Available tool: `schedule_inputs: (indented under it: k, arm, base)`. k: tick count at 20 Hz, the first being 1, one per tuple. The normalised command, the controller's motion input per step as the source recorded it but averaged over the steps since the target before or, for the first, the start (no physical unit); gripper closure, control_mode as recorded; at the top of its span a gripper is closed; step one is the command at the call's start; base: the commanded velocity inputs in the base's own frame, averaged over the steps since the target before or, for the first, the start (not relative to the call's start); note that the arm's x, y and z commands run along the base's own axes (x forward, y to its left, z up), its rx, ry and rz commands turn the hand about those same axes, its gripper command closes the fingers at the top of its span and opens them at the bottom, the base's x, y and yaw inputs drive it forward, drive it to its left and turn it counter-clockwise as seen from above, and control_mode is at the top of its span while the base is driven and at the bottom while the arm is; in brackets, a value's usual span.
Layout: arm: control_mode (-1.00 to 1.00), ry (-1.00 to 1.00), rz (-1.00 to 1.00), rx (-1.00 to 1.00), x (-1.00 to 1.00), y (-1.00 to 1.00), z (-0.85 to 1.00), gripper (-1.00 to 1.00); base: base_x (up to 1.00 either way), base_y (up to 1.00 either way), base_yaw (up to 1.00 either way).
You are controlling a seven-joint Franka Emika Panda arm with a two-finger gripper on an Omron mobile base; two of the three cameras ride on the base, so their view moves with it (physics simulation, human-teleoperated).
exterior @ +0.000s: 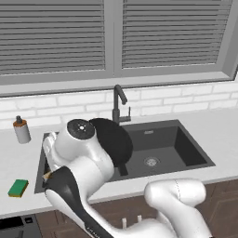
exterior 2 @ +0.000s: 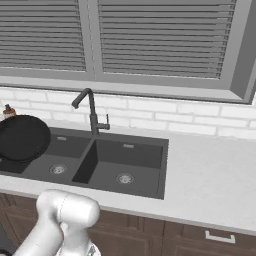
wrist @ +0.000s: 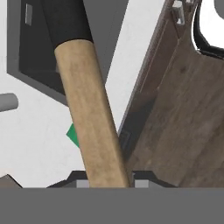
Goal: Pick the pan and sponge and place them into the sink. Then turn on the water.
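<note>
My gripper [wrist: 109,181] is shut on the light wooden handle [wrist: 89,113] of the black pan [exterior: 114,139]. The pan hangs tilted, almost on edge, over the left basin of the dark grey sink [exterior: 160,148]. From the right base view the pan [exterior 2: 22,137] shows its round face above that left basin of the sink [exterior 2: 125,165]. The green sponge [exterior: 18,188] lies on the counter left of the sink, near the front edge. In the hand view the sponge [wrist: 73,134] peeks out from behind the handle. My arm hides the gripper in the left base view.
A dark gooseneck faucet [exterior: 118,102] stands behind the divider between the basins, with no stream from it. A grey soap bottle with a brown cap [exterior: 21,130] stands at the back left of the counter. Wooden cabinet fronts [wrist: 183,109] run below the counter.
</note>
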Motion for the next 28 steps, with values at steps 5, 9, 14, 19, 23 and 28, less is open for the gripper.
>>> schedule_inputs:
  k: [5, 9, 14, 19, 23, 28]
  arm:
    - [-1.00, -0.08, 0.10, 0.13, -0.01, -1.00, 0.04, 1.00]
    - [-1.00, 0.00, 0.14, 0.06, 0.00, -1.00, 0.03, 1.00]
    - [-1.00, 0.00, 0.15, 0.01, 0.00, -1.00, 0.11, 1.00]
    - [-1.00, 0.00, 0.23, 0.00, 0.00, -1.00, 0.10, 1.00]
    - [-1.00, 0.00, 0.28, 0.00, 0.00, -1.00, 0.00, 1.00]
    - [-1.00, 0.00, 0.28, 0.00, 0.00, -1.00, 0.00, 1.00]
  base:
    - [0.00, 0.00, 0.00]
    - [0.00, 0.00, 0.00]
    - [0.00, 0.00, 0.00]
    - [0.00, 0.00, 0.00]
    - [0.00, 0.00, 0.00]
    - [0.00, 0.00, 0.00]
